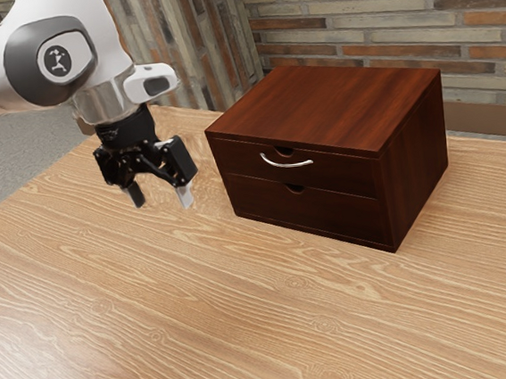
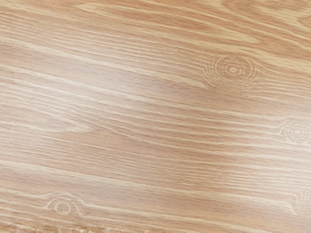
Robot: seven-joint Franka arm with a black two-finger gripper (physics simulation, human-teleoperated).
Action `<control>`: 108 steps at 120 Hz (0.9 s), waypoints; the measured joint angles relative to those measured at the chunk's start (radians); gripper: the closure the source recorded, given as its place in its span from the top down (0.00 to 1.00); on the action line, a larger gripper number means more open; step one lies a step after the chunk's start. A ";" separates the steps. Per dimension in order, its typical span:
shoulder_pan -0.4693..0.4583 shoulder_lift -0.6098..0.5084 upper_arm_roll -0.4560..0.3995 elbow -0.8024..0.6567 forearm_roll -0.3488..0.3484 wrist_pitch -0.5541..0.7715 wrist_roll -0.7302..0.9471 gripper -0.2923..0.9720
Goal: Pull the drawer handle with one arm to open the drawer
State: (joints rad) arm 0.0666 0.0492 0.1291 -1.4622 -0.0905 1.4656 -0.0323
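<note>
So far nothing of the pull is done, to judge from how things lie; the upper drawer (image 1: 323,168) sits flush in the face of the dark wooden cabinet (image 1: 335,105), and the lower drawer (image 1: 313,209) under it is shut as well. The curved silver handle (image 1: 286,162) lies across the upper drawer's front, untouched; that front faces the exterior view's camera, turned slightly left. The hand (image 1: 160,198) hangs above the counter (image 1: 248,324), apart from the cabinet on the exterior view's left; its two fingers are spread and point down with nothing between them; the wrist view looks straight down onto the counter's wood grain. What is left, I judge, is the whole job: bring the hand across to the handle, close the fingers around the bar, then draw back until the drawer slides out.
</note>
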 joint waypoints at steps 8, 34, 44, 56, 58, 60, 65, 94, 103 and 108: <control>0.092 0.000 0.001 0.001 -0.007 -0.013 -0.007 0.77; 0.137 -0.001 0.001 0.002 -0.014 -0.034 -0.026 0.77; 0.085 -0.001 -0.003 0.005 -0.009 -0.038 -0.032 0.77; 0.023 -0.001 -0.013 0.006 0.030 -0.039 -0.037 0.77; 0.012 -0.001 -0.014 0.006 0.036 -0.039 -0.038 0.77; 0.003 0.000 -0.014 0.006 0.041 -0.039 -0.039 0.77; -0.017 -0.004 -0.013 0.010 0.048 -0.041 -0.041 0.77; 0.035 -0.065 -0.111 0.171 0.035 -0.091 -0.247 0.77; 0.040 -0.050 -0.135 0.169 0.027 -0.079 -0.382 0.77; 0.034 -0.036 -0.139 0.167 0.026 -0.068 -0.456 0.77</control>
State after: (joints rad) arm 0.1004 0.0129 -0.0100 -1.2948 -0.0643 1.3976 -0.4880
